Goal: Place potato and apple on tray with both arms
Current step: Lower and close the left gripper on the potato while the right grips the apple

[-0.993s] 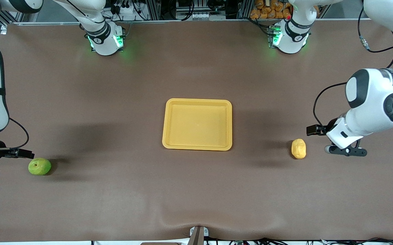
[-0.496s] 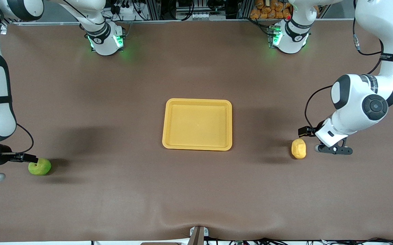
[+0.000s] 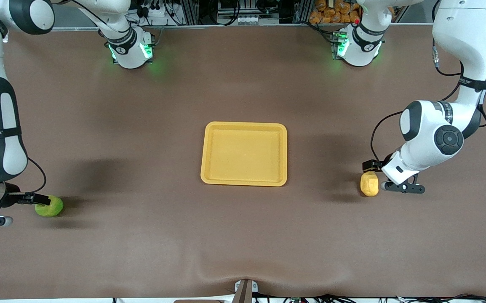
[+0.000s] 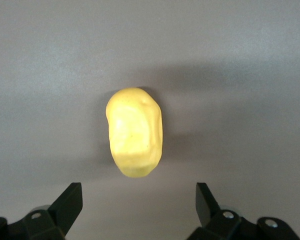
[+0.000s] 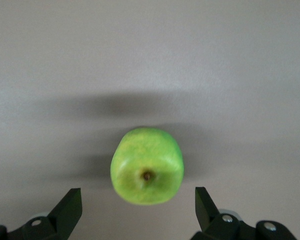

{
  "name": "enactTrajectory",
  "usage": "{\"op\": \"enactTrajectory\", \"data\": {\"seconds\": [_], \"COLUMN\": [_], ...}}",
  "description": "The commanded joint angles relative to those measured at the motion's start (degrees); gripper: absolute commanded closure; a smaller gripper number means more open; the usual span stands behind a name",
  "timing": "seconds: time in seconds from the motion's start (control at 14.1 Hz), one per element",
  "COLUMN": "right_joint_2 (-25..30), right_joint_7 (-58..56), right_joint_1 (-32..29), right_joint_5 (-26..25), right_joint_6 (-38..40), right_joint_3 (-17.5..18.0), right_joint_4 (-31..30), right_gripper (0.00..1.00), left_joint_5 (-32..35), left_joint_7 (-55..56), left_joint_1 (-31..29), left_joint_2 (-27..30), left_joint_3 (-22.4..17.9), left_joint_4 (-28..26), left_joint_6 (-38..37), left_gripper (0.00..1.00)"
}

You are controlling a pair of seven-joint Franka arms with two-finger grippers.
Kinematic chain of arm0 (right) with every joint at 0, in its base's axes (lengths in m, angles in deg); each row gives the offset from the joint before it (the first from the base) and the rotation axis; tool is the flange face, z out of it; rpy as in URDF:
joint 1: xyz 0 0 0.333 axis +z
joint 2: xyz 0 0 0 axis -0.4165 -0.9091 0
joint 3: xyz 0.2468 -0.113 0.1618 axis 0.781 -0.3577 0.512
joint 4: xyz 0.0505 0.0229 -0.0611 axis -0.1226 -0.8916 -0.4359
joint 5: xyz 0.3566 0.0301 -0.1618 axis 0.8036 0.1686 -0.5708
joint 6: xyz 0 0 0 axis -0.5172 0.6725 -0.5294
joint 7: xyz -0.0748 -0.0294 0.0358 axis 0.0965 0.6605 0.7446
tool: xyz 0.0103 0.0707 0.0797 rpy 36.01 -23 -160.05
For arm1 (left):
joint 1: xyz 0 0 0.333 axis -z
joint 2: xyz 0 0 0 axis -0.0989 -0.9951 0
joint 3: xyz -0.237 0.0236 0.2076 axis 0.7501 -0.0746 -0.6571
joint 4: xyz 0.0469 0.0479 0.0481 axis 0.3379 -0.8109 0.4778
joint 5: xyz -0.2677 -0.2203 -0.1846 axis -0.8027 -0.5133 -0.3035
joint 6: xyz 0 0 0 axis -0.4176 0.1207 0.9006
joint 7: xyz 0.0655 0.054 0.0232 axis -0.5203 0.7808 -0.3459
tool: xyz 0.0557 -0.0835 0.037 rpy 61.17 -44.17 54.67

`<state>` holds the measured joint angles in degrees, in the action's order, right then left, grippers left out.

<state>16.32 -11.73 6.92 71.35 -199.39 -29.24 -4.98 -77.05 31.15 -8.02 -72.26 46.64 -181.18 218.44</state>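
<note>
Both arms have closed in since a second ago — the left gripper [image 3: 375, 176] hangs wide-jawed by the potato [image 3: 369, 184], the right gripper [image 3: 36, 204] wide-jawed over the apple [image 3: 51, 207]. The tray [image 3: 244, 182] holds nothing.

Tray [image 3: 245, 181] mid-table; apple [image 3: 53, 207] toward right arm's end; potato [image 3: 369, 185] toward left arm's.

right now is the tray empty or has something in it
Empty: the tray shows bare floor; apple and potato lie on the table.
</note>
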Motion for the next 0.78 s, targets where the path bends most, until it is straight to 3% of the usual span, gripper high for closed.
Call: {"op": "enactTrajectory", "data": {"seconds": [0.0,0.71], "right_joint_2": [-2.5,-6.3], "right_joint_7": [-1.4,-1.4], "right_joint_1": [-1.4,-1.8], "right_joint_5": [-0.4,0.9], "right_joint_6": [-0.9,-5.8], "right_joint_3": [1.0,1.1], "right_joint_4": [1.8,1.3], "right_gripper": [0.00,0.00], "left_joint_5": [1.1,1.0], "left_joint_7": [1.0,2.9], "left_joint_1": [0.0,-0.3], "left_joint_2": [-2.3,-7.2], "left_joint_3": [0.0,-0.4], "left_joint_4": [0.0,0.4], "left_joint_6": [3.6,10.0], "left_gripper": [0.00,0.00]}}
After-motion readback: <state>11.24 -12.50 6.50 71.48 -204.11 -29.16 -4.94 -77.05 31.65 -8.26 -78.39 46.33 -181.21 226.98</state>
